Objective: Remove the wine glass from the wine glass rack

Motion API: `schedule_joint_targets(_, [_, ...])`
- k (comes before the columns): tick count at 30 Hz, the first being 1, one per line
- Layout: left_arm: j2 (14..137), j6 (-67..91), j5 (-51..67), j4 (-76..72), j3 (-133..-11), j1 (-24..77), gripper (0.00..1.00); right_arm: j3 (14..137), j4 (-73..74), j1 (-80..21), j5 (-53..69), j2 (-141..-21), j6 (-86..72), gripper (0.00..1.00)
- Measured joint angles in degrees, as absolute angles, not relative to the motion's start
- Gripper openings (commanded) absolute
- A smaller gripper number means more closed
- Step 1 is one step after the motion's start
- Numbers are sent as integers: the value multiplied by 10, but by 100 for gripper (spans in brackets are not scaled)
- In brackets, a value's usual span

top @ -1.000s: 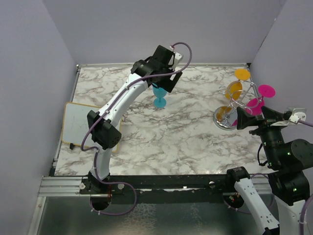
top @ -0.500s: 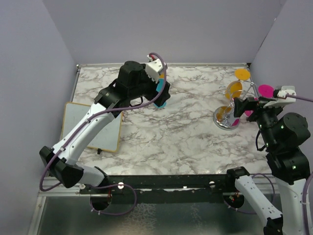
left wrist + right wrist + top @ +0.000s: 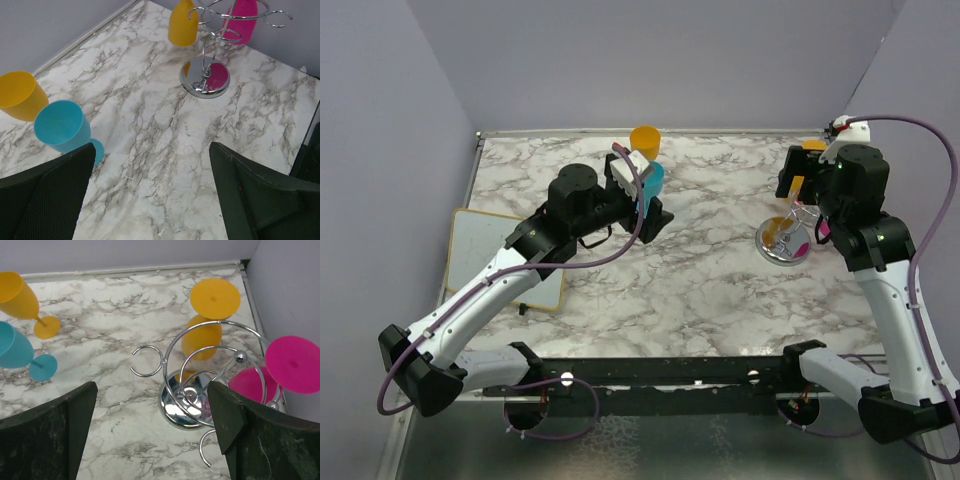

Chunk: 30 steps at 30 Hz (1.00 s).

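Two hung bowl-down on the wine glass rack [image 3: 182, 410], orange glass [image 3: 201, 337] beside pink glass [image 3: 252, 384], teal glass [image 3: 62, 129] and second orange glass [image 3: 20, 94] stood on marble table [image 3: 165, 125], left gripper [image 3: 151, 150] and right gripper [image 3: 151, 387] gaped empty

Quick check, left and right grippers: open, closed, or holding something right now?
Left gripper: open, fingers wide apart, holding nothing.
Right gripper: open, holding nothing.

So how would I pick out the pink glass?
On the right side of the marble table stands a shiny silver rack. Two glasses hang upside down from its wire arms. The pink glass hangs nearer the right wall than the orange glass beside it.
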<state>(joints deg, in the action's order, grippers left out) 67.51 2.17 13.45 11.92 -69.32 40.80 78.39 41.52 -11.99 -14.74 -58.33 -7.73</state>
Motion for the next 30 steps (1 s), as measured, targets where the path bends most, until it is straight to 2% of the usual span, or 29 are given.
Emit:
schedule_joint_targets(6, [667,21,133,105,-689,422,99,743,414,-120,-179,-587,-97,92])
schedule_joint_targets(14, [667,20,124,102,-684,426,99,746,409,-115,-236,-609,-102,97])
schedule_joint_targets(20, [669,21,124,99,-684,431,99,824,400,-79,-268,-645,-93,98])
schedule_joint_targets(30, [673,23,125,98,-684,447,99,922,404,54,-257,-743,-102,100])
